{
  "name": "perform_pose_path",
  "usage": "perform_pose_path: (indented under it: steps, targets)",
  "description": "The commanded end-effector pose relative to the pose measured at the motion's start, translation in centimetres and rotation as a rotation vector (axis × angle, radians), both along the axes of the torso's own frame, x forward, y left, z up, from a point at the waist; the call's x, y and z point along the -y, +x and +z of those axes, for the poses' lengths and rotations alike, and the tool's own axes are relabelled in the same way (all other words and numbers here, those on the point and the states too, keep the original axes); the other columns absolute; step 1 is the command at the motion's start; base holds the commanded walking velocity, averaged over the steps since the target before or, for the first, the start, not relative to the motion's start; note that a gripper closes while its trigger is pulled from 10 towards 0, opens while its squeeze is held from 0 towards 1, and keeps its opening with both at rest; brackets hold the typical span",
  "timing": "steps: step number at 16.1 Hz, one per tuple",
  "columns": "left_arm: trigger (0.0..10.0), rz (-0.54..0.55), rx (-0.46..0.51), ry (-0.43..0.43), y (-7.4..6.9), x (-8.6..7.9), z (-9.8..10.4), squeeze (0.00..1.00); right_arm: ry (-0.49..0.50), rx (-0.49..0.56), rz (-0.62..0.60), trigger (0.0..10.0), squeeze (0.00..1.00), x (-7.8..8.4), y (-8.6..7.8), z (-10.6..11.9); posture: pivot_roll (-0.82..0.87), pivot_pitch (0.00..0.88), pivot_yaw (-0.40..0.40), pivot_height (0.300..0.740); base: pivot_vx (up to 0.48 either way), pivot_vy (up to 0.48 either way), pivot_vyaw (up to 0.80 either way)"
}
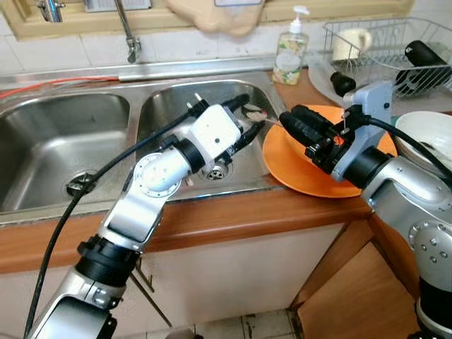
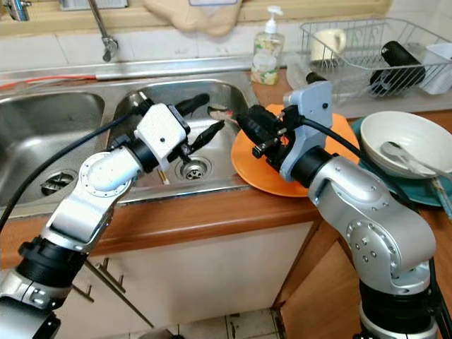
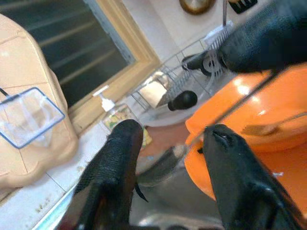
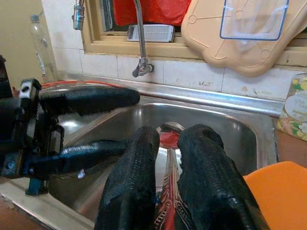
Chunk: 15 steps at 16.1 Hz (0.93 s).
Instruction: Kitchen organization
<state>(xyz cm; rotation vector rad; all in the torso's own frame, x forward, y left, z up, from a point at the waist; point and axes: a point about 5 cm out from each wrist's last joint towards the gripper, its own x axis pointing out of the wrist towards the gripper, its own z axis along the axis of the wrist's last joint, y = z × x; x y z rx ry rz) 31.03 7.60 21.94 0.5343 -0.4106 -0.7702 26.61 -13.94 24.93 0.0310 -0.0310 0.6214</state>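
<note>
Over the sink (image 1: 176,106), the right gripper (image 4: 165,191) pinches a spoon (image 4: 168,179) beside the plate (image 1: 282,166), facing the spread left gripper (image 3: 168,167).

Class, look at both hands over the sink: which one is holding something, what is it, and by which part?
The right hand grips a spoon by its handle, bowl out over the sink. The left hand is open, holding nothing.

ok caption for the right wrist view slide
Right end effector shut on a spoon over the sink basin, left end effector open alongside.
</note>
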Motion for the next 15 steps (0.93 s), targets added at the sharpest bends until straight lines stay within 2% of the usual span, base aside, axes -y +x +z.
perform_pose_path:
  steps: [1,3,4,7,8,9,10,11,12,13,14,15]
  targets:
    - [10.0,-0.026,0.019,0.038,0.0,0.3,0.1,0.00,-0.010,0.014,0.009,0.0,0.00,-0.3,0.1,0.4,-0.13,0.000,0.046,0.740,0.000,0.000,0.00]
    - [10.0,-0.068,-0.004,0.055,0.0,0.8,-0.5,0.00,-0.012,0.018,0.005,0.0,0.00,-0.3,0.3,0.6,-0.13,0.000,0.047,0.740,0.000,0.000,0.00]
    - [10.0,-0.087,-0.006,0.065,0.0,0.9,-0.6,1.00,-0.013,0.020,0.004,0.0,0.00,-0.3,0.3,0.6,-0.13,0.000,0.047,0.740,0.000,0.000,0.00]
    - [10.0,-0.077,0.021,0.117,0.3,0.8,-0.8,1.00,-0.012,0.022,0.006,0.0,0.00,-0.5,0.4,0.7,-0.13,0.000,0.054,0.740,0.000,0.000,0.00]
    - [10.0,-0.058,0.046,0.146,0.6,0.9,-0.8,0.45,-0.010,0.022,0.012,0.0,0.00,-0.7,0.3,0.7,-0.13,0.000,0.057,0.740,0.000,0.000,0.00]
    - [10.0,-0.051,0.059,0.149,0.7,0.9,-0.7,0.06,-0.009,0.021,0.017,0.0,0.00,-0.8,0.3,0.6,-0.13,0.000,0.058,0.740,0.000,0.000,0.00]
    - [10.0,-0.052,0.073,0.132,1.0,1.3,-0.4,0.00,-0.010,0.016,0.028,0.0,0.00,-1.1,0.2,0.5,-0.13,0.000,0.061,0.740,0.000,0.000,0.00]
    - [10.0,-0.062,0.068,0.129,1.0,1.5,-0.5,0.00,-0.010,0.014,0.030,0.0,0.00,-1.2,0.2,0.5,-0.13,0.000,0.066,0.740,0.000,0.000,0.00]
    - [3.5,-0.065,0.075,0.139,1.0,1.6,-0.5,0.00,-0.008,0.013,0.037,0.0,0.00,-1.4,0.1,0.5,-0.13,0.000,0.068,0.740,0.000,0.000,0.00]
    - [1.0,-0.068,0.074,0.139,1.0,1.6,-0.6,0.00,-0.008,0.013,0.041,0.0,0.00,-1.5,0.1,0.5,-0.13,0.000,0.068,0.740,0.000,0.000,0.00]
    - [0.0,-0.064,0.079,0.144,1.1,1.7,-0.6,0.00,-0.005,0.014,0.052,0.0,0.00,-1.8,0.0,0.6,-0.14,0.000,0.070,0.740,0.000,0.000,0.00]
    - [0.0,-0.058,0.084,0.145,1.2,1.7,-0.6,0.00,-0.002,0.015,0.060,0.0,0.00,-2.0,0.0,0.6,-0.14,0.000,0.070,0.740,0.000,0.000,0.00]
